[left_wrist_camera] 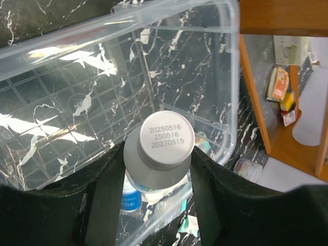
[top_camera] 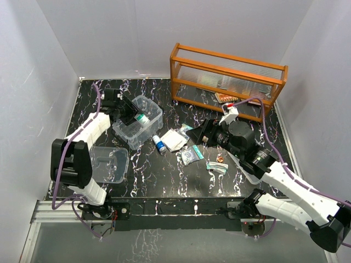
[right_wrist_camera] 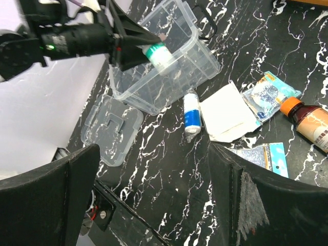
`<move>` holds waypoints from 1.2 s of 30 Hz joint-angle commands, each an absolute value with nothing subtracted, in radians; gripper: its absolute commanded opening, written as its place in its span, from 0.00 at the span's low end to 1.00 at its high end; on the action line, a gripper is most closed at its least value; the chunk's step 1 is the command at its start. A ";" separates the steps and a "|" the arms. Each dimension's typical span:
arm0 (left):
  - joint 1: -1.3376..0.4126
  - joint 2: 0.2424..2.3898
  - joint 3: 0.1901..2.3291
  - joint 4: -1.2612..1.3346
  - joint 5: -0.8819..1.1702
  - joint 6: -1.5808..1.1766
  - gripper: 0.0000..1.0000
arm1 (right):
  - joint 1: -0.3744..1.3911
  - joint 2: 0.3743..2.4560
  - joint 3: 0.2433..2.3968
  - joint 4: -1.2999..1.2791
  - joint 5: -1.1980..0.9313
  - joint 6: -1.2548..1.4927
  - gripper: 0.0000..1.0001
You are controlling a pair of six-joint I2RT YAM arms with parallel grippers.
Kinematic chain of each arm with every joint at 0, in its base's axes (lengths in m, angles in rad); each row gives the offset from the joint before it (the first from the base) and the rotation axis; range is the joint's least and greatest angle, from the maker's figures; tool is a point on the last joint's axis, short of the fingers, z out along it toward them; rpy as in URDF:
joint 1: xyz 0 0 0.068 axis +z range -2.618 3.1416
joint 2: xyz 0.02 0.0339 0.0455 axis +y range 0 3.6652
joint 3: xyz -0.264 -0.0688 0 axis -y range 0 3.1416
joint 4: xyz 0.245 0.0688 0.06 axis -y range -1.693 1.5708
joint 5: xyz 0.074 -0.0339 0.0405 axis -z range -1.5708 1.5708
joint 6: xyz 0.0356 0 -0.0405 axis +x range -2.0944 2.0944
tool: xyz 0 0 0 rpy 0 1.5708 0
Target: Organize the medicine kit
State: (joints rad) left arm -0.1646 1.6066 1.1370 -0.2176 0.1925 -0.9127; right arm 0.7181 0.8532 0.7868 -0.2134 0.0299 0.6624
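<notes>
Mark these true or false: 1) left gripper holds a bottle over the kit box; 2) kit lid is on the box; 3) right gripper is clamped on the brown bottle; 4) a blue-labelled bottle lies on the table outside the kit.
1) True. The left gripper grips a white-capped bottle above the open medicine kit.
2) False. The lid lies flat on the table beside the kit.
3) False. The right gripper is open and holds nothing; the brown bottle lies on the table apart from it.
4) True. The blue-labelled bottle lies on its side just outside the kit.
</notes>
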 commanded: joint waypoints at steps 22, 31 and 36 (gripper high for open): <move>-0.266 1.826 1.286 -0.309 0.100 -0.920 0.59 | 0.717 0.773 0.764 -0.203 0.043 0.713 0.84; -0.280 1.864 1.286 -0.304 0.103 -0.903 0.41 | 0.717 0.752 0.755 -0.220 0.062 0.718 0.84; -0.296 1.879 1.285 -0.312 0.101 -0.903 0.26 | 0.717 0.749 0.758 -0.231 0.072 0.717 0.83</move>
